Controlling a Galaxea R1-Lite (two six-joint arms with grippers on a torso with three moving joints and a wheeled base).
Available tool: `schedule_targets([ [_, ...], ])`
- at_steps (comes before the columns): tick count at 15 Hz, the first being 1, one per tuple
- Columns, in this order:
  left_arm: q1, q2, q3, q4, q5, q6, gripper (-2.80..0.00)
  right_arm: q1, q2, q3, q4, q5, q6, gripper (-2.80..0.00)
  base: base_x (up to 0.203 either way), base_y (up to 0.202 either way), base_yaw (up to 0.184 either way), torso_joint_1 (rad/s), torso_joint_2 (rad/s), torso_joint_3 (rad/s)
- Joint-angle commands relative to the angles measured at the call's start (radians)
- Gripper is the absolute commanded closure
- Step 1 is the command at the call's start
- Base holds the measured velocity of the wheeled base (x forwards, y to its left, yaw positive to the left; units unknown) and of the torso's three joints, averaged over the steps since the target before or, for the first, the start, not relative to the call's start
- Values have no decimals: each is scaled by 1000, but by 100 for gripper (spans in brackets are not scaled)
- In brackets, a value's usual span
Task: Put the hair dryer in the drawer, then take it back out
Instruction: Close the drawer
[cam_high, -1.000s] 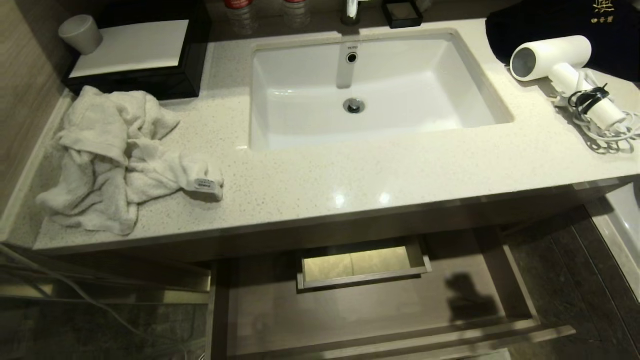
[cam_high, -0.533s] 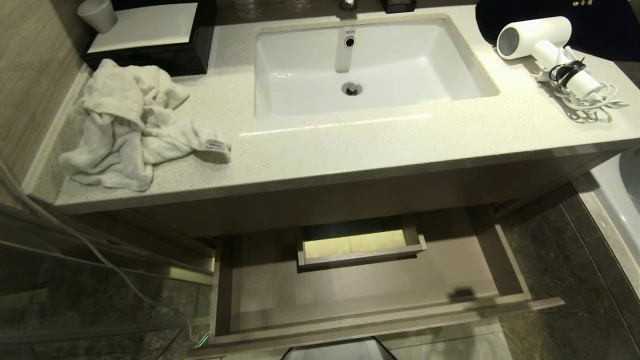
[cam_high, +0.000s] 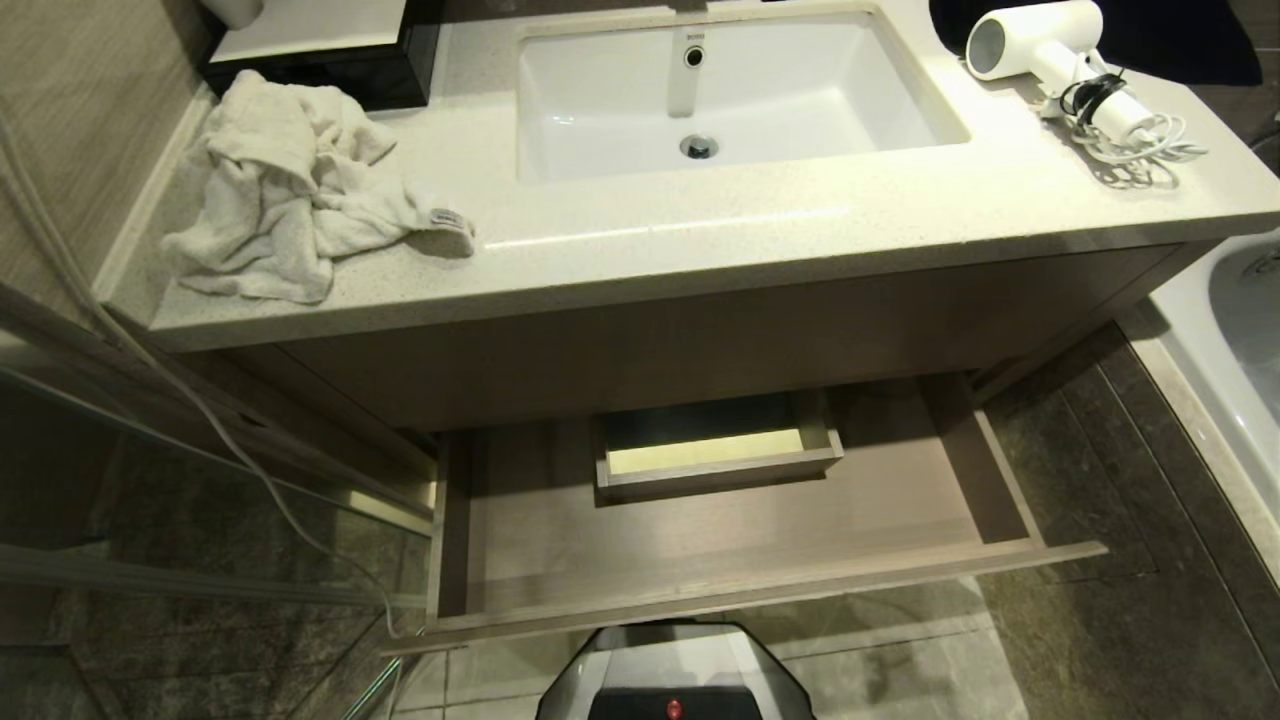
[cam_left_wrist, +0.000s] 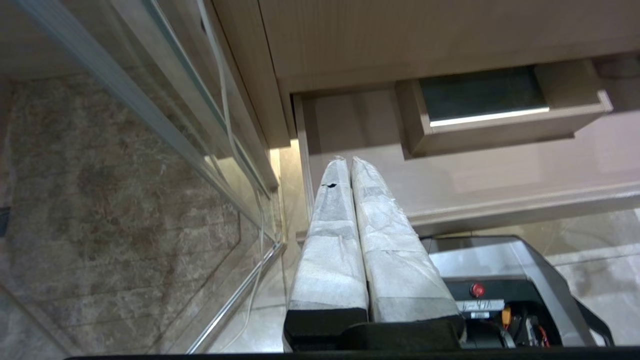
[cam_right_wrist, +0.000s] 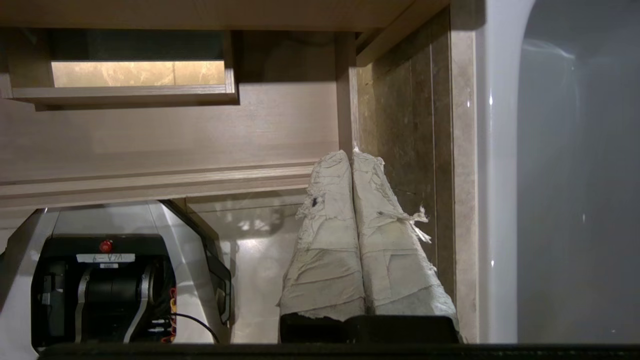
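Note:
The white hair dryer (cam_high: 1050, 45) lies on the countertop (cam_high: 700, 250) at the far right, its cord bundled by a black tie. Below the counter the wood-grain drawer (cam_high: 700, 530) stands pulled out and holds nothing; a boxed cutout (cam_high: 715, 450) sits at the middle of its back. Neither arm shows in the head view. My left gripper (cam_left_wrist: 347, 160) is shut and empty, hanging near the left front corner of the drawer (cam_left_wrist: 500, 170). My right gripper (cam_right_wrist: 350, 154) is shut and empty too, by the right front corner of the drawer (cam_right_wrist: 175, 140).
A crumpled white towel (cam_high: 290, 190) lies on the counter's left, a white sink (cam_high: 720, 90) in the middle, a black tray (cam_high: 320, 50) at the back left. A glass panel (cam_high: 150, 480) stands to the left, a white bathtub (cam_high: 1230, 340) to the right. My base (cam_high: 670, 680) is before the drawer.
The whole head view has shifted: counter and sink moved up the picture, the open drawer came into fuller view and my base appeared at the bottom. Nothing on the counter moved.

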Motion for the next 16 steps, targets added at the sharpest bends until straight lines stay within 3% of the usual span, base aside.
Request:
schedule_targets([
  [1,0,-2,-1,-1,0,0,0,2,-5,8,-1,0,-1,0,0,0,0,-222,300,52],
  [8,0,0,0,-1,0,0,0,3,-13,15,5,0,-1,0,0,0,0,-204,350,129],
  [16,0,-1,0,-1,0,0,0,3,-27,35,8,-1,-1,0,0,0,0,-326,530,204],
])
